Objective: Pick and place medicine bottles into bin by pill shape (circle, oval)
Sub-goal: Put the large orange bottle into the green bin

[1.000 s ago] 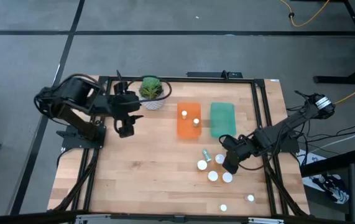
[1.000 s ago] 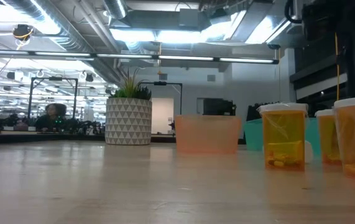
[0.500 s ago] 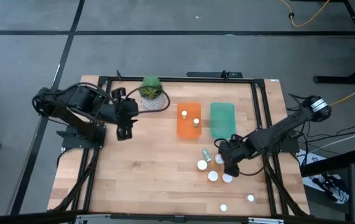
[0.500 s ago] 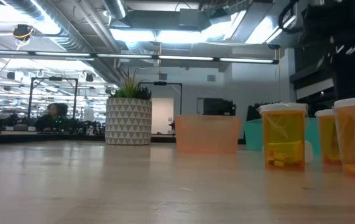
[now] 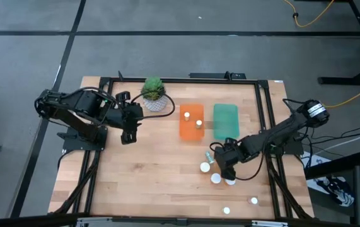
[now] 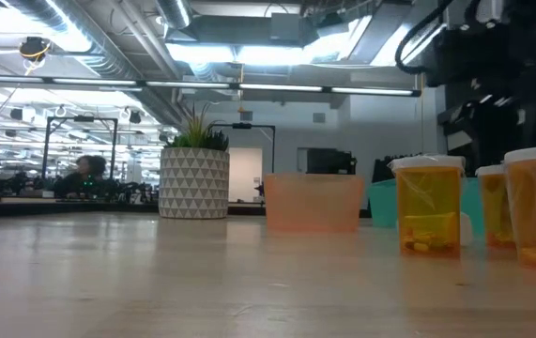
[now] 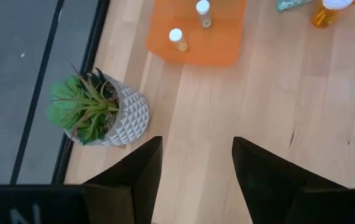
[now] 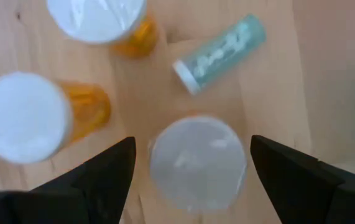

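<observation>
Several medicine bottles with white caps and amber bodies stand at the table's right front: one, another, a third, and more nearer the front edge. My right gripper hangs open over this cluster. In the right wrist view a white-capped bottle lies between its fingers, untouched as far as I can see. A clear teal bottle lies on its side beside it. The orange bin holds two bottles. The green bin stands next to it. My left gripper waits open at the left.
A potted green plant stands at the back, left of the orange bin and close to the left arm. The low view shows bottles near the camera and the plant behind. Bare wood spans the table's left front.
My right gripper has moved left across the table and now stands over a bottle in the cluster. The left arm has drawn in slightly, its gripper staying near the plant.
</observation>
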Robot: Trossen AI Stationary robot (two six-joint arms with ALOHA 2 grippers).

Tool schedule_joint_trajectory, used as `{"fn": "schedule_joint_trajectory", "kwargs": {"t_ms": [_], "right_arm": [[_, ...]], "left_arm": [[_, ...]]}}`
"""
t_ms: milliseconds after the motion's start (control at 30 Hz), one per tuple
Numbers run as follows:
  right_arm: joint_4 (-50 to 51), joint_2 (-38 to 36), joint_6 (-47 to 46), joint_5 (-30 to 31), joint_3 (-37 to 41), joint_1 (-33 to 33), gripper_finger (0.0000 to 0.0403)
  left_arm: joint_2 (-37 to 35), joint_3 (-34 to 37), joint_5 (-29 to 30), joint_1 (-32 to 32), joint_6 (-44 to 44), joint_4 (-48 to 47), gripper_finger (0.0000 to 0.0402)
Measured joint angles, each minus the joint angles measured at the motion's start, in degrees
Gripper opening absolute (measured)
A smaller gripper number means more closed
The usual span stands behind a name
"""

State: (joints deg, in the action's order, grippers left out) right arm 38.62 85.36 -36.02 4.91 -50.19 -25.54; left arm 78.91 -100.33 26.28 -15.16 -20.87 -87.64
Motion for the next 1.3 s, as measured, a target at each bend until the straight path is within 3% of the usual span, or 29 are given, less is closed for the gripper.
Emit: {"fn": "schedule_joint_trajectory", "kwargs": {"t_ms": [267, 667, 800, 967, 1300], "right_arm": [[-0.28, 0.16, 0.51, -1.25, 0.00, 0.96, 0.0312], [-0.27, 0.16, -7.38, -2.05, 0.00, 0.96, 0.0214], [2.19, 0.16, -10.64, -2.10, -1.54, 0.96, 0.0210], [13.89, 0.13, -13.47, -0.61, -10.11, 0.96, 0.0210], [45.87, 0.02, -17.78, 19.45, -35.41, 6.54, 0.0210]], "left_arm": [[0.00, 0.00, 0.02, 0.00, -0.04, 0.43, 0.0187], [0.01, 0.00, 1.53, 0.02, 0.01, 0.39, 0.0187], [0.01, 0.00, 1.71, 0.02, 0.01, 0.41, 0.0187], [0.01, 0.00, 1.73, 0.01, 0.03, 1.45, 0.0187], [0.03, 0.01, 1.81, 0.02, 0.03, 2.51, 0.0187]]}}
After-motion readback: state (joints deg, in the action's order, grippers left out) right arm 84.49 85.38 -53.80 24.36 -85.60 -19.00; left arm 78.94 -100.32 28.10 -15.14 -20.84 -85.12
